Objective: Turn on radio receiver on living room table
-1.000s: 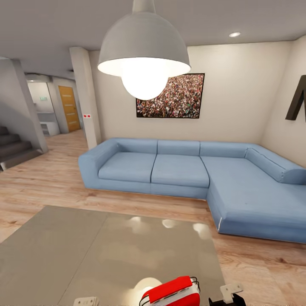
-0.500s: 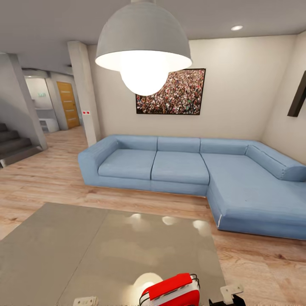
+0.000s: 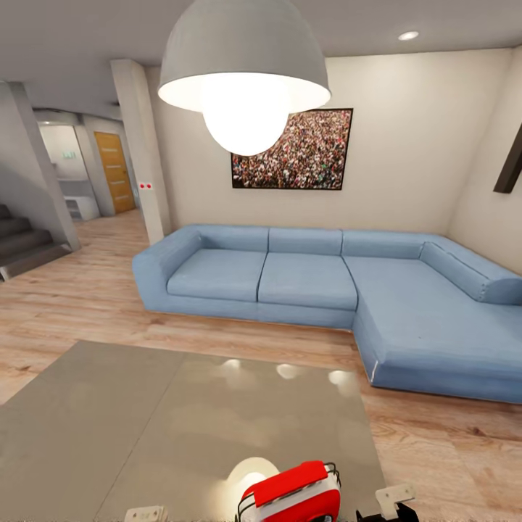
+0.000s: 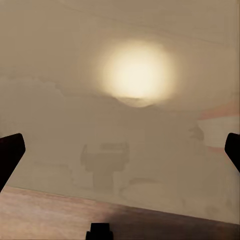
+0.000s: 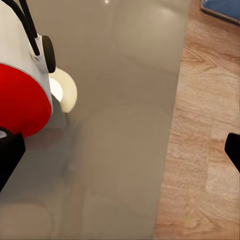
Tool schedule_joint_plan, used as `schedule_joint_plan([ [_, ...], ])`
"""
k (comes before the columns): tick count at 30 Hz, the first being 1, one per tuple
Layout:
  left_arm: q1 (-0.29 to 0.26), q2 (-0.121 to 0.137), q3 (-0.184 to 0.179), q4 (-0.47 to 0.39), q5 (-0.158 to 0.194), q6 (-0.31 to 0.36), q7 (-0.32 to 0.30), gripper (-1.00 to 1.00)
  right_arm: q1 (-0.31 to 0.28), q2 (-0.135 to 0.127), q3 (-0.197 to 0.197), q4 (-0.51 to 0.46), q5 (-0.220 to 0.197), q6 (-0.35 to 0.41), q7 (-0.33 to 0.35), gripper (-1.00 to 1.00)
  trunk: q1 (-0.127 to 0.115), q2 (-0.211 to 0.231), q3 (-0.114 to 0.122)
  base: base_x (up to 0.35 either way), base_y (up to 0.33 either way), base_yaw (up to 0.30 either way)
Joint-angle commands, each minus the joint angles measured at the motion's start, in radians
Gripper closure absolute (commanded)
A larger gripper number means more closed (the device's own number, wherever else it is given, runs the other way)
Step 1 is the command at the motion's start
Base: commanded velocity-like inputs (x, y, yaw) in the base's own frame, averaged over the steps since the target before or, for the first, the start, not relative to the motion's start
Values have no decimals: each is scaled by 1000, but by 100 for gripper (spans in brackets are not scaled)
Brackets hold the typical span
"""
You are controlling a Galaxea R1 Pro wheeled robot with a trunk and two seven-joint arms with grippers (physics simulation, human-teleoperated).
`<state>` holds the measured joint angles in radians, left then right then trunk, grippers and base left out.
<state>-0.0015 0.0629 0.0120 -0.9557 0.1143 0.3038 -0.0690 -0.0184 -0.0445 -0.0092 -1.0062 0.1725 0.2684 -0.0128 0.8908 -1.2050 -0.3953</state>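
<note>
Radio (image 3: 293, 494) on tabletop (image 3: 145, 420) near edge, just beside right claw (image 5: 120, 150), nearer than left claw (image 4: 120, 150); both claws spread, empty.

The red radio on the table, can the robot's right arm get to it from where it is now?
Probably yes. In the right wrist view the radio sits right beside one of the open fingers, with just bare table around it and nothing blocking the way.
</note>
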Motion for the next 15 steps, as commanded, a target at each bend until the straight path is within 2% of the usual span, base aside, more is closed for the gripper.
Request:
schedule_joint_plan([
  [1, 0, 0, 0, 0, 0, 0, 0, -100, 0, 0, 0, 0, 0, 0, 0, -100, 0, 0, -2, 0, 0, 0],
  [15, 0, 0, -2, 0, 0, -3, -1, -100, 0, 0, 1, 1, 1, 0, -1, -100, 0, 0, -25, 0, 0, 0],
])
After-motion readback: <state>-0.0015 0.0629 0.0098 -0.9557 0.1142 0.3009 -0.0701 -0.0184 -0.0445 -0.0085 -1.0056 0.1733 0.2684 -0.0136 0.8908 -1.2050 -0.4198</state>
